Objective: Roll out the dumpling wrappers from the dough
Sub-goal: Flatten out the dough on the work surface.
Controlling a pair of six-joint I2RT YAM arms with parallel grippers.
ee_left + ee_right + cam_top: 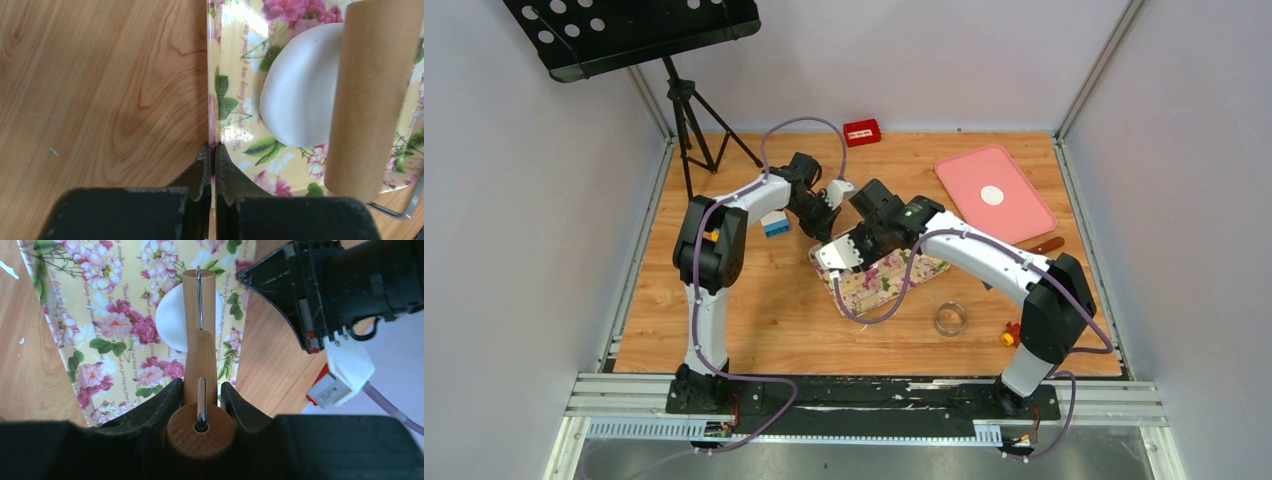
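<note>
Roller in right jaws overlies dough; left jaws pinch mat.

The wooden table carries a floral mat at its centre, with a white-and-blue block to its left. A pink tray and a red box lie further back. A metal ring and a small orange piece lie near the front right.

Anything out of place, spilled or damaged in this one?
Nothing serious. The floral mat lies askew to the tabletop edges, but the left gripper pinches its rim. The dough sits under the roller held by the right gripper. A few white specks dot the wood beside the mat.
</note>
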